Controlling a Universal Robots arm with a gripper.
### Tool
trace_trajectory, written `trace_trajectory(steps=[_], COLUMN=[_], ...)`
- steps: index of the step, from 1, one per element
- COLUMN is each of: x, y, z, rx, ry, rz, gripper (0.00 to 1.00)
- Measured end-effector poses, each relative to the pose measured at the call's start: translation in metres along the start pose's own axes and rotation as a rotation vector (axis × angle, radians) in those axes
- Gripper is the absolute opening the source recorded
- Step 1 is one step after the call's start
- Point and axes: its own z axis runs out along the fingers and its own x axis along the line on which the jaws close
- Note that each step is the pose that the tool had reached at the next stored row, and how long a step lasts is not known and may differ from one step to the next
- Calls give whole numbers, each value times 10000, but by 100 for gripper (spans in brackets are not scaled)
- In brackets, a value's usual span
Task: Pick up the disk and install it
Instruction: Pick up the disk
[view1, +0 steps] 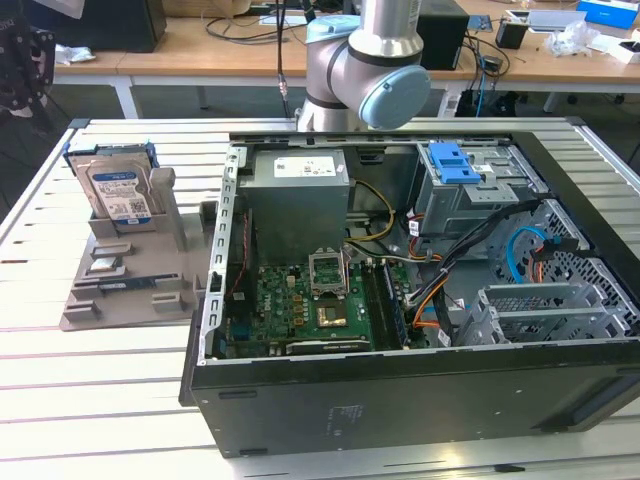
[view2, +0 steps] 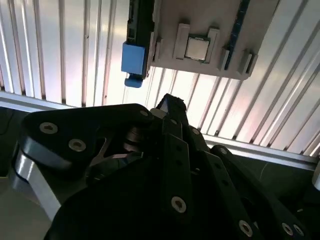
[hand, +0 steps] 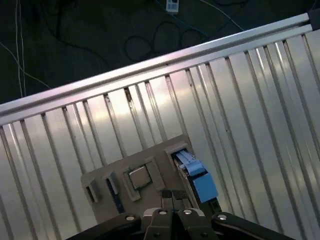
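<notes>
Disk (view1: 118, 188) stands upright in the grey holder (view1: 100, 310), below the gripper (hand: 173, 199) and just beside its tips. Fingers pressed together, holding nothing. Judged risk: lowered unopened, the tips would strike the disk's top edge and topple it.

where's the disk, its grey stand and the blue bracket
disk (view1: 120, 192), exterior view, on its label
grey stand (view1: 140, 303), exterior view, on its flat base
blue bracket (view1: 452, 165), exterior view, on its top face

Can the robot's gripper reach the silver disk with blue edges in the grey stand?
Probably yes. The flat silver disk with blue rails stands upright in the grey plastic stand, nothing covering it, with the gripper above.
</notes>
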Motion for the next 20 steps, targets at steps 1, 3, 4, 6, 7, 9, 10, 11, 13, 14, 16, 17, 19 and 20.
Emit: trace_trajectory(steps=[1, 3, 4, 6, 7, 9, 10, 11, 13, 14, 16, 17, 19, 20], x=[0, 0, 0, 0, 0, 0, 0, 0, 0, 0, 0, 0, 0, 0], y=[0, 0, 0, 0, 0, 0, 0, 0, 0, 0, 0, 0, 0, 0], z=[0, 0, 0, 0, 0, 0, 0, 0, 0, 0, 0, 0, 0, 0], rx=[-3, -7, -9, -16, -20, -24, -25, -27, -31, -33, -37, -39, -46, -48], ry=[4, 9, 10, 19, 23, 28, 30, 32, 36, 38, 43, 45, 54, 56], rz=[-129, -293, -374, -667, -815, -981, -1056, -1135, -1289, -1365, -1544, -1616, -1907, -2005], gripper=[11, 11, 11, 11, 11, 11, 11, 11, 11, 11, 11, 11, 11, 11])
